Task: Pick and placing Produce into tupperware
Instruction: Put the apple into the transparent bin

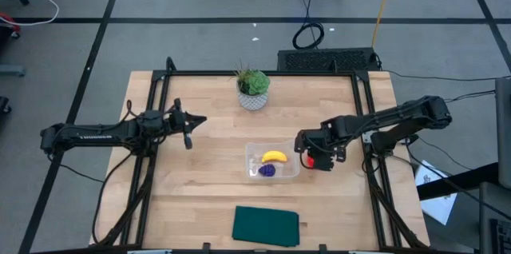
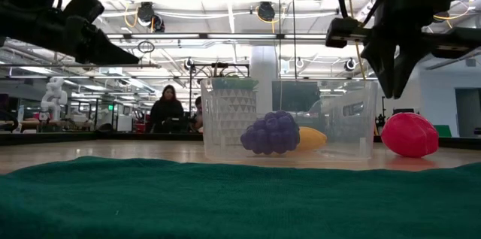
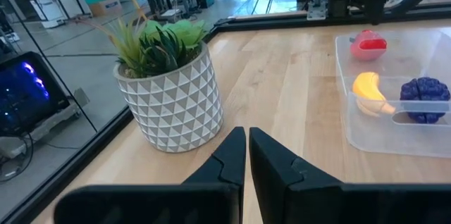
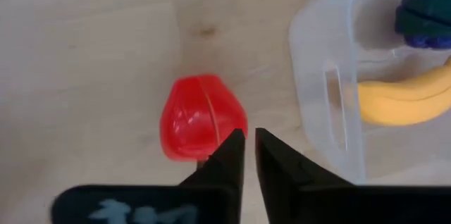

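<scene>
left gripper [image 1: 190,128] waits well left of the tupperware [image 1: 273,161], fingers nearly together, empty. banana [image 1: 274,156] and purple piece [image 1: 267,171] lie inside it. right gripper [image 1: 310,157], narrow and empty, hovers above the red fruit [image 4: 201,120] just right of it; probably light, hard, slick plastic, best pinched across its middle.

A clear rectangular tub [image 1: 272,164] sits upright holding a yellow banana [image 1: 275,156] and purple grapes [image 1: 267,171], while a red fruit [image 1: 308,160] lies just outside its wall.
</scene>
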Controlling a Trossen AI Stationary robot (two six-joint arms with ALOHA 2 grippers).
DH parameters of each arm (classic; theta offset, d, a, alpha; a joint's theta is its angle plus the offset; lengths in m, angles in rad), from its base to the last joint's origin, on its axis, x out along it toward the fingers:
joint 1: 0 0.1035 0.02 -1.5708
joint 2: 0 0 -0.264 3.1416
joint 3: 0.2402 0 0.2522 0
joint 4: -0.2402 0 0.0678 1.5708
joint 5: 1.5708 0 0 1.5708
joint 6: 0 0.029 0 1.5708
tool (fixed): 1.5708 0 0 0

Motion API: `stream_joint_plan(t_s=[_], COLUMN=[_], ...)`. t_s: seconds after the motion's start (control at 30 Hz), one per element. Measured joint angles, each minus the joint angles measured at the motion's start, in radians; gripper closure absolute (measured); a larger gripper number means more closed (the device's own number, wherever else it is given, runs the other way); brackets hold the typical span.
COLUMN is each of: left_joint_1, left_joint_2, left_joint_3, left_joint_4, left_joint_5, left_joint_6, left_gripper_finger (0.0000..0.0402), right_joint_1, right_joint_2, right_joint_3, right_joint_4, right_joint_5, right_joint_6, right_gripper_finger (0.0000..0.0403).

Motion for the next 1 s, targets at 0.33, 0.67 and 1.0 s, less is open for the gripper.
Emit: stream_joint_plan(t_s=[0.33, 0.67, 1.0], left_joint_1=[0.0, 0.0, 0.0], left_joint_2=[0.0, 0.0, 0.0], left_joint_3=[0.0, 0.0, 0.0], left_joint_4=[-0.003, -0.002, -0.01], left_joint_5=[0.0, 0.001, 0.005], left_joint_6=[-0.005, -0.005, -0.013], left_gripper_finger=[0.0376, 0.0376, 0.0376], right_joint_1=[0.011, 0.012, 0.011], right_joint_2=[0.0, 0.0, -0.001], right_joint_3=[-0.001, -0.001, -0.062], right_joint_4=[-0.021, -0.013, 0.037], right_joint_5=[0.001, 0.001, 0.011], right_joint_6=[-0.005, 0.011, 0.066], right_gripper_finger=[0.023, 0.0113, 0.0092])
